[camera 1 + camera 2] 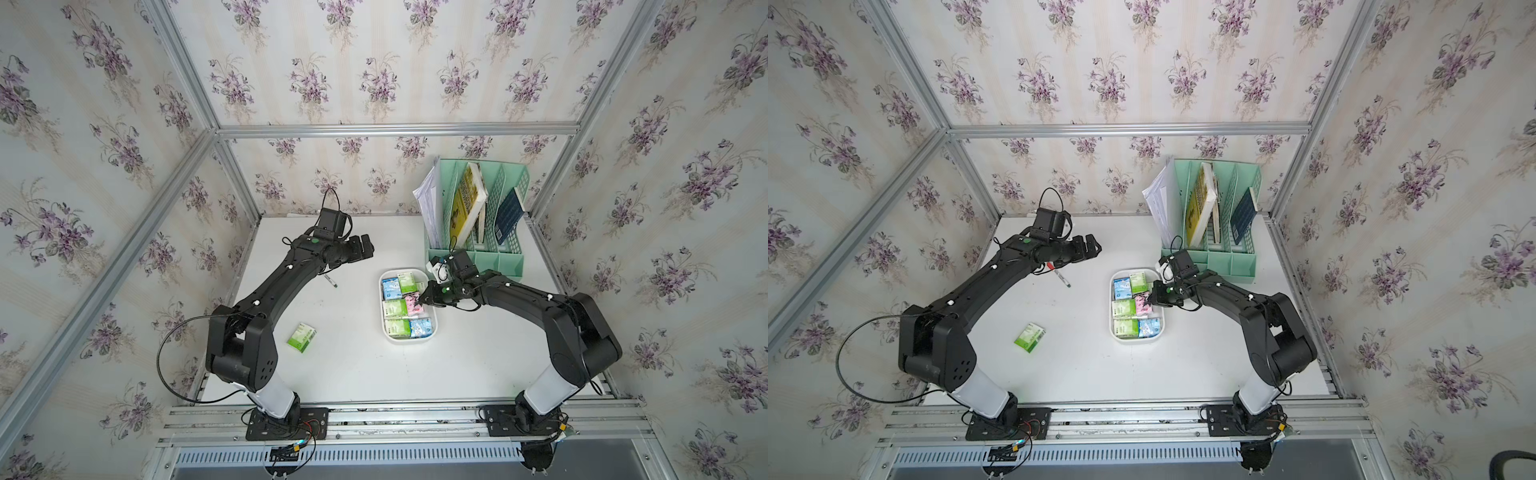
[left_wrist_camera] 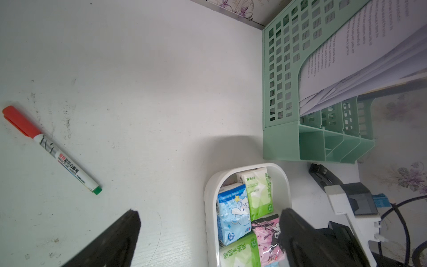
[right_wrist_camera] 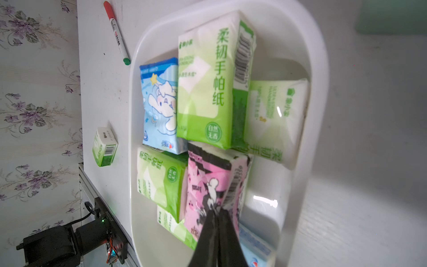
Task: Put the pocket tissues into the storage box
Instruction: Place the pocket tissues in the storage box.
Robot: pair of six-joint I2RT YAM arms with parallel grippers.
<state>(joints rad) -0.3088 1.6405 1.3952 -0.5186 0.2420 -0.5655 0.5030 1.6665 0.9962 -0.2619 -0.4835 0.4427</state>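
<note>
Tabletop (image 1: pixel 353 374): right wrist shows empty hand (image 3: pixel 216 211) over pink packet (image 3: pixel 208 180).

I'm running this from afar in a lab test cell dressed up as a home study. The floral wallpaper (image 1: pixel 374 83) is just panels set in a bare aluminium frame (image 1: pixel 395 129). The white worktop (image 1: pixel 353 374) carries a mint file organiser (image 1: pixel 498 266) with books (image 1: pixel 467 199) and papers (image 1: pixel 428 195), and a marker (image 2: pixel 53 150). The left arm (image 1: pixel 282 282) and right arm (image 1: pixel 519 299) are bolted to slotted rails (image 1: pixel 395 415).
</note>
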